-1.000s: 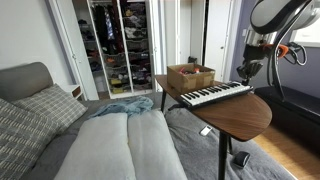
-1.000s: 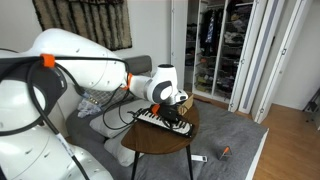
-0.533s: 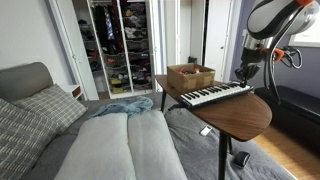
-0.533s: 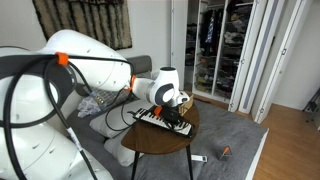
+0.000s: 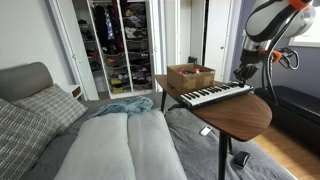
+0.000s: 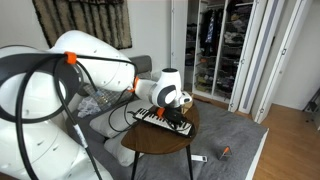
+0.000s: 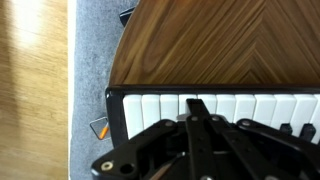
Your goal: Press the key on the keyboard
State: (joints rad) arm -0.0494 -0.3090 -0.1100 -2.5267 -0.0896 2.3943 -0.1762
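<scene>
The slim piano-style keyboard (image 5: 213, 95) lies on the round wooden table (image 5: 240, 115) in both exterior views, in front of the brown box. My gripper (image 5: 243, 73) hangs just above the keyboard's end. In the wrist view the fingers (image 7: 197, 101) are closed together, their tip over the white keys (image 7: 155, 108) near the keyboard's end at the left. I cannot tell whether the tip touches a key. In an exterior view the gripper (image 6: 178, 110) sits over the keyboard (image 6: 160, 121).
A brown cardboard box (image 5: 190, 76) stands on the table behind the keyboard. A grey bed (image 5: 110, 140) with pillows lies beside the table. An open closet (image 5: 118, 45) is behind. Small items lie on the floor (image 6: 223, 151).
The arm has shifted slightly above the keyboard's end; the gripper stays closed and close to the keys. Nothing else moved.
</scene>
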